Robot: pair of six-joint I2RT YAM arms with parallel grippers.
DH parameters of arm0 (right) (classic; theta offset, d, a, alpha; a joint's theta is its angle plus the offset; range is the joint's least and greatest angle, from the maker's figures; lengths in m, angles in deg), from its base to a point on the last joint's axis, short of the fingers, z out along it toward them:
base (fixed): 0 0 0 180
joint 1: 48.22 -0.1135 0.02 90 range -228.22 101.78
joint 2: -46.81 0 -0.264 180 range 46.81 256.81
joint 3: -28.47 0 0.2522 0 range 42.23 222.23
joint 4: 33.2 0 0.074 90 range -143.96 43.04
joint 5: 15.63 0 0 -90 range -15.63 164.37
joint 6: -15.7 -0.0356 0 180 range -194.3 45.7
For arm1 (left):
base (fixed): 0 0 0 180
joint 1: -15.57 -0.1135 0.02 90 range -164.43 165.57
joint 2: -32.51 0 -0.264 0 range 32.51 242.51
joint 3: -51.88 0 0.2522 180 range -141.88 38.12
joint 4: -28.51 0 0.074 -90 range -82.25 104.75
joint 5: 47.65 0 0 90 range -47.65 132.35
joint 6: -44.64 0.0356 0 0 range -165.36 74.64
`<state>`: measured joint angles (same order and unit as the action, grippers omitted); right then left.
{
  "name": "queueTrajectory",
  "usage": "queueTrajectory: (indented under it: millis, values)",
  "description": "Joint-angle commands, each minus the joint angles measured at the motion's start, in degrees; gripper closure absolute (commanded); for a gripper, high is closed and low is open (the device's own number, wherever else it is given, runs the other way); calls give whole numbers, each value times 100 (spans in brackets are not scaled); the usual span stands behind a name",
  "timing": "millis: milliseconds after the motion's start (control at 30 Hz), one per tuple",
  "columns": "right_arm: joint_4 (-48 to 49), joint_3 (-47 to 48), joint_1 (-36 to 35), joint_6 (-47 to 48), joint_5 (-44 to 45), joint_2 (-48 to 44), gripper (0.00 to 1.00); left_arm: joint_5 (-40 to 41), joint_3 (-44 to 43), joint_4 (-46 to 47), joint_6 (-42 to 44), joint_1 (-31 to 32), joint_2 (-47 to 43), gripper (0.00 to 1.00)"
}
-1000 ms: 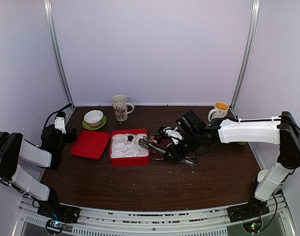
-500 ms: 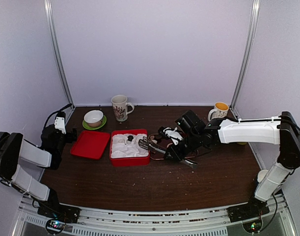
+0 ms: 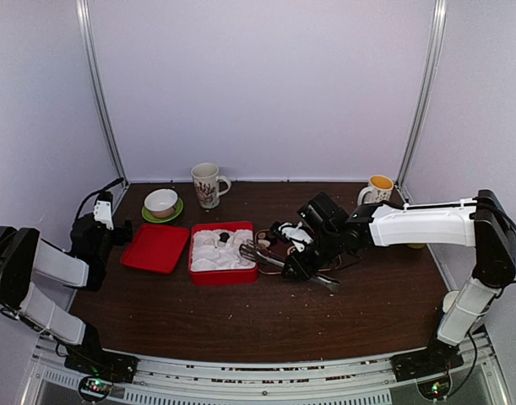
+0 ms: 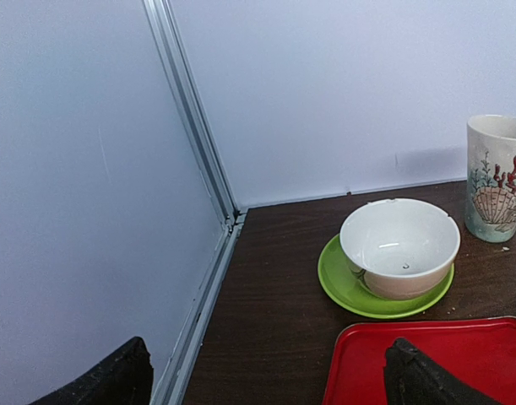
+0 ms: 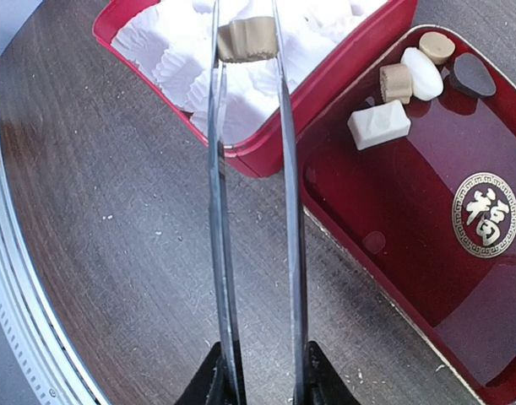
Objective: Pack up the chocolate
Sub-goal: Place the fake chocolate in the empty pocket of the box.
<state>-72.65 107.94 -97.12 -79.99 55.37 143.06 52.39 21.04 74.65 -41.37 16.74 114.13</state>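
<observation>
A brown piece of chocolate (image 5: 247,40) is pinched between the tips of the tongs (image 5: 287,211), hanging over the white insert (image 5: 181,67) of the red box (image 5: 342,80), not yet set in a cup; the other pieces (image 5: 378,124), white and brown, lie loose at the far end of the dark tray (image 5: 393,219) just beside the box, and one dark lump (image 3: 225,238) seems to sit in the insert already. The right jaws are pressed onto the tongs' handles, so the hold on the piece is second-hand, through two long springy blades. That is the weak link, I judge: any easing of the squeeze, or a jolt on the way down, could let the lump slip and drop on a ridge between cups or onto the desk (image 5: 114,211). The insert looks light and crinkled, so blade tips lowered too far could snag it, lift it or shove the box. Opening too high risks a bounce out of the cup. The left jaws are spread wide and idle, well apart at the desk's left edge, near the red lid (image 4: 460,363) and the bowl (image 4: 399,245), so nothing steadies the box
</observation>
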Motion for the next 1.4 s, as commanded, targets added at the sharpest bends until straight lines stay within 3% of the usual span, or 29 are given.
queueTrajectory:
  millis: [0,1367]
  values:
    - [83,275,-38,7,230,118,74,-57,11,194,26,-31,-7,2]
    - [-59,673,-34,-63,659,463,66,-55,7,193,32,-34,-6,2]
